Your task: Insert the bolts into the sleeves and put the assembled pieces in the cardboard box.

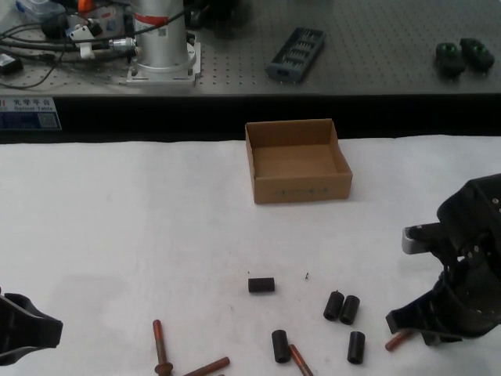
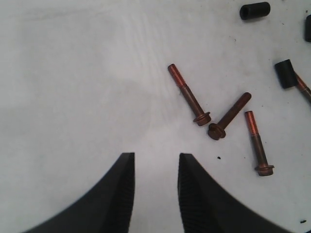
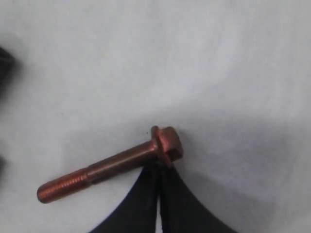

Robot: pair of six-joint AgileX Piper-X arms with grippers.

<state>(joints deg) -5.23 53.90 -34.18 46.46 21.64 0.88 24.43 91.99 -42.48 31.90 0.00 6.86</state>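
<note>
My right gripper (image 3: pixel 159 171) is shut, its fingertips pressed together against a copper bolt (image 3: pixel 109 169) just below the head; the bolt lies flat on the white cloth. In the high view this bolt (image 1: pixel 399 340) lies at the front right, beside the right gripper (image 1: pixel 402 321). My left gripper (image 2: pixel 155 191) stands open over bare cloth at the front left (image 1: pixel 45 329). Four more bolts (image 2: pixel 189 95) (image 2: pixel 229 116) (image 2: pixel 257 143) lie ahead of it. Several black sleeves (image 1: pixel 261 284) (image 1: pixel 341 307) (image 1: pixel 281 345) lie loose at the front centre. The cardboard box (image 1: pixel 297 186) stands open mid-table.
A white cloth (image 1: pixel 125 235) covers the bench. Behind it is a perforated metal table with a robot base (image 1: pixel 160 43), cables, a dark tray (image 1: pixel 296 53) and green-black parts (image 1: pixel 464 56). Open cloth lies between the box and the sleeves.
</note>
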